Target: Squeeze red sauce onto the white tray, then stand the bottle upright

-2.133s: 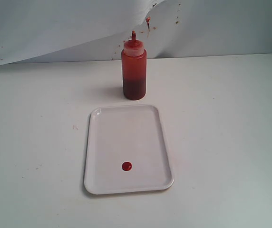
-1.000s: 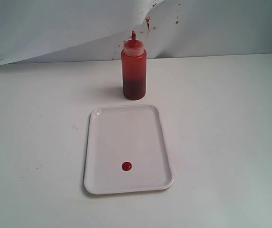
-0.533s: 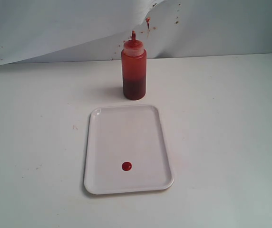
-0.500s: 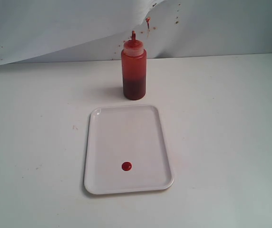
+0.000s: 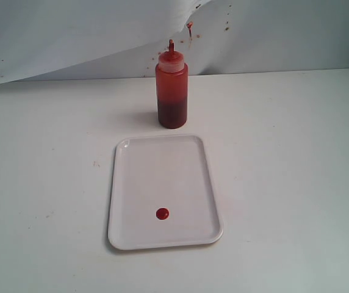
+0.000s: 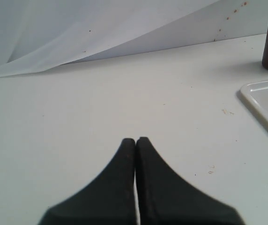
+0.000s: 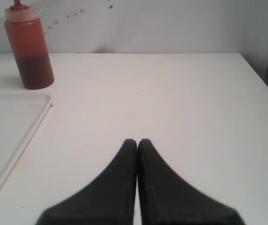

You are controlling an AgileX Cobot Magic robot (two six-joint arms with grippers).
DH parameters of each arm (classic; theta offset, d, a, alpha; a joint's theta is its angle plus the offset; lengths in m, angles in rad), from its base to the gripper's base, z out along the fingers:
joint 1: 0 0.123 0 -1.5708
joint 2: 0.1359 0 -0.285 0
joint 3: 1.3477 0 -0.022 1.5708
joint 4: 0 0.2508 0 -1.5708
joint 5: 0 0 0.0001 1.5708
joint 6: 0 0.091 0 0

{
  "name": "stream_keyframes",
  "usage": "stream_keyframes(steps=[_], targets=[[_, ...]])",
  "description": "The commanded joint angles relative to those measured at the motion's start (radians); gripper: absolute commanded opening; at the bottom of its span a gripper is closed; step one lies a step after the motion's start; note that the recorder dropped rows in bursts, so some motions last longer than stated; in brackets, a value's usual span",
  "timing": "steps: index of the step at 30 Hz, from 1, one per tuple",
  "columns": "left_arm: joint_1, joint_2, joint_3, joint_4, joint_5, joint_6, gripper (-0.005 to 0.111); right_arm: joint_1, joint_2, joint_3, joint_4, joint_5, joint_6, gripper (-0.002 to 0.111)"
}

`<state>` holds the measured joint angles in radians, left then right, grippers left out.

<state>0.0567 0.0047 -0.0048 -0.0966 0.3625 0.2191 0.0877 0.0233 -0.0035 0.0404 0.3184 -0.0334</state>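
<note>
I see a plain white counter (image 5: 296,152) backed by a loosely draped white sheet (image 5: 71,36) dotted with a few small reddish-brown specks (image 5: 227,27).

Right arm gone from exterior view's edge

White table (image 5: 296,159); draped white backdrop sheet (image 5: 71,36), reddish specks.

i see the bottle (image 5: 172,91) upright, red-tinted and pale-capped, well ahead of my left gripper (image 6: 136,139) and right gripper (image 7: 137,140); the white tray (image 5: 156,171) lies flat nearer, between their sides, holding a round red sauce (image 5: 162,213) blob.
</note>
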Motion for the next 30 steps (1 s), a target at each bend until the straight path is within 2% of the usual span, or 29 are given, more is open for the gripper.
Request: stream_keyframes(steps=[1, 30], targets=[[0.003, -0.005, 0.005, -0.004, -0.013, -0.001, 0.0, -0.007, -0.008, 0.003, 0.011, 0.009, -0.008, 0.0], [0.003, -0.005, 0.005, -0.004, -0.013, -0.001, 0.0, -0.007, -0.023, 0.003, 0.005, 0.025, -0.029, 0.0]])
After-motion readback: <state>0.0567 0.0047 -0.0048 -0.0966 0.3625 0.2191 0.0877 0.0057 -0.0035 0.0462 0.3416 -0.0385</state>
